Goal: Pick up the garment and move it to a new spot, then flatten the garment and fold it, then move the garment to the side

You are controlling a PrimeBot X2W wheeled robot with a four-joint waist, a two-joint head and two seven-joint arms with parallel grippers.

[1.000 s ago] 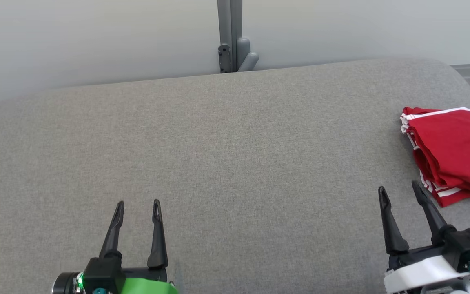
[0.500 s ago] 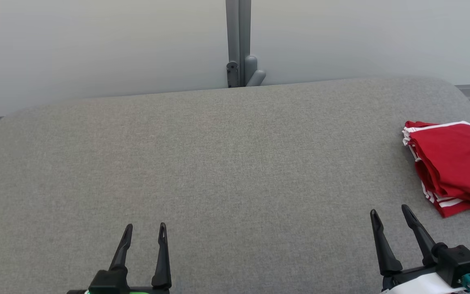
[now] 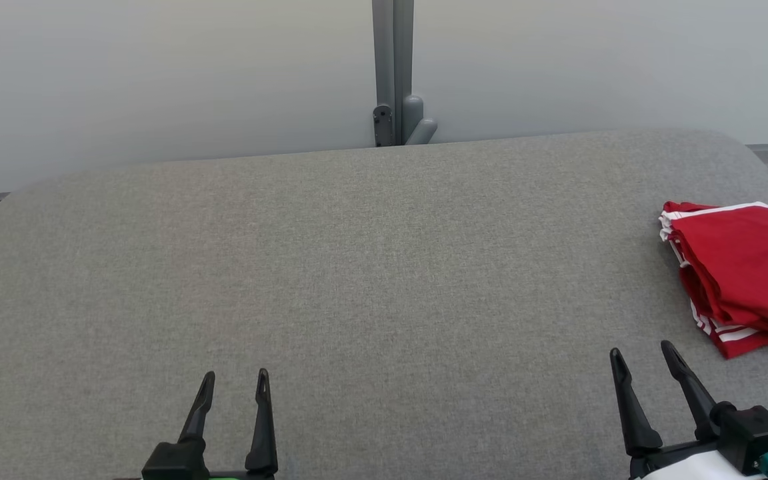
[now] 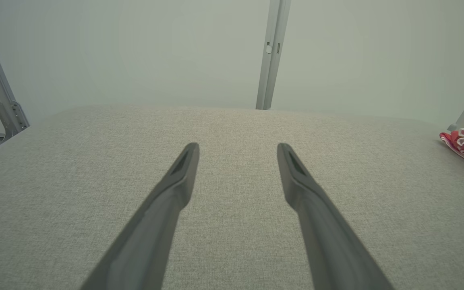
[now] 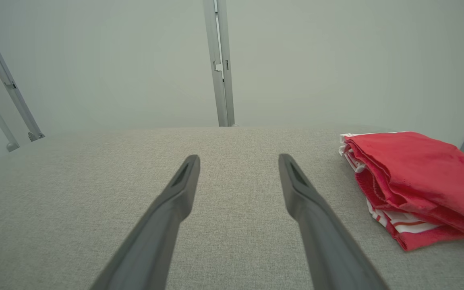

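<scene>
- The left gripper [image 3: 236,375] is seen at the near edge of the pad [image 3: 384,267], with its 2 fingers spread wide and nothing held between them.
- The right gripper [image 3: 642,350] is likewise held wide and empty, well above the pad at the near right; only bare grey cloth is seen between its fingers in the right wrist view.
- The garment [image 3: 737,267], red with white stripes, is found just beyond and to the right of the right gripper, near it but apart from it.
- It lies folded in a compact stack at the pad's right side, and part of it is cut off by the head view's right edge.
- The fold and the move to the side are judged to be done, so little or nothing of the task is thought to be left.
- The stack's near-left edge is loose, with several layers showing; it could be snagged and the fold pulled open if the right gripper were swung right or forward.
- How close the garment sits to the pad's right edge cannot be told; if it overhangs, it could be dragged off by a light brush.
- A safer retreat would be made straight back and up.
- Beyond the pad, a grey post [image 3: 394,67] is seen against a pale wall [image 3: 157,80], well apart from both grippers.
</scene>
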